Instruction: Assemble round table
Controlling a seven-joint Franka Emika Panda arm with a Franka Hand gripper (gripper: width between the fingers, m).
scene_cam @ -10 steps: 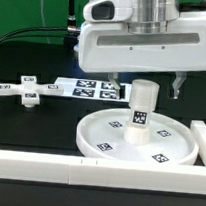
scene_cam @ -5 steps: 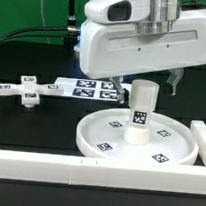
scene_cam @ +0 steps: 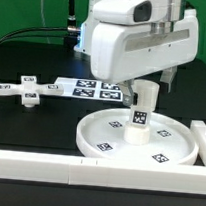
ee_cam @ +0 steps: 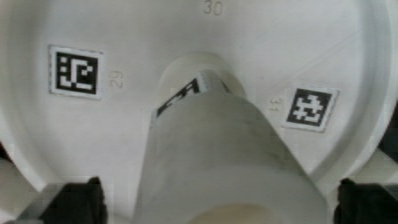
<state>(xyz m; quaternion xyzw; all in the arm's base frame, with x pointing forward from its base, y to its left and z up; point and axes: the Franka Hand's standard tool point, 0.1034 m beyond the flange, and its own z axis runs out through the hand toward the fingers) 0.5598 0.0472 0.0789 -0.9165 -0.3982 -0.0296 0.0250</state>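
Pincer (scene_cam: pixel 150 85) is spread wide with nothing gripped, one finger (ee_cam: pixel 80 200) either side of the top of the short leg (scene_cam: pixel 140 116). That leg stands upright right under it, mid round disc (scene_cam: pixel 88 140). Marker board (scene_cam: pixel 87 87) lies near, toward the exterior view's left. Cross-shaped foot (scene_cam: pixel 30 89) sits further out that way, on the table (scene_cam: pixel 29 120).

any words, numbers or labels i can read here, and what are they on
No readable words, brands or numbers.
The square tags on the round disc, leg, foot and marker board: black-and-white patterns, not text.
A faint mark on the round disc, wrist view: too blurred to read.
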